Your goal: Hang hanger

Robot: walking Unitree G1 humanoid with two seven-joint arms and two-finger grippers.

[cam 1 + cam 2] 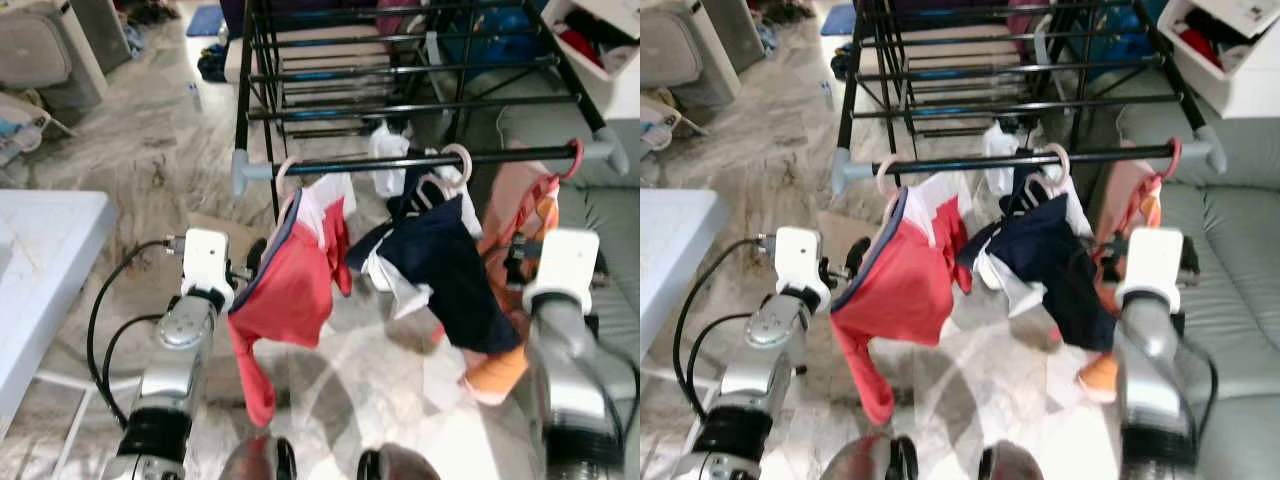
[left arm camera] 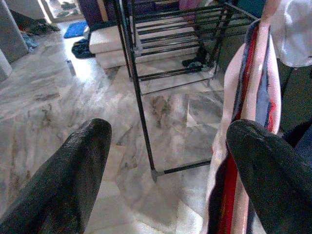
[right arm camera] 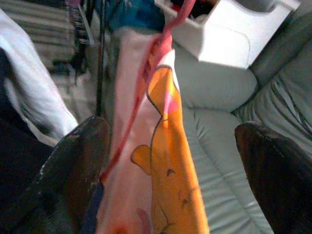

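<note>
1. three hangers sit hooked on the front rail [image 1: 420, 160] of a black drying rack [image 1: 400, 70]: a pale hanger [image 1: 285, 172] toward the left end, a white hanger [image 1: 455, 160] near the middle, and a red hanger [image 1: 574, 158] by the right end.
2. the pale hanger carries a red shirt [image 1: 285, 290], the white one a navy garment [image 1: 450, 270], the red one a pink and orange garment [image 3: 165, 146].
3. the left gripper [image 2: 165, 165] is just beside the red shirt's left edge, fingers spread apart and empty, the shirt's edge just inside one finger.
4. the right gripper [image 3: 170, 161] is at the pink and orange garment, fingers released and wide, the cloth hanging between them.
5. a grey sofa [image 1: 1230, 250] stands to the right, a white table [image 1: 40, 260] to the left, on a marble floor [image 1: 150, 150].
</note>
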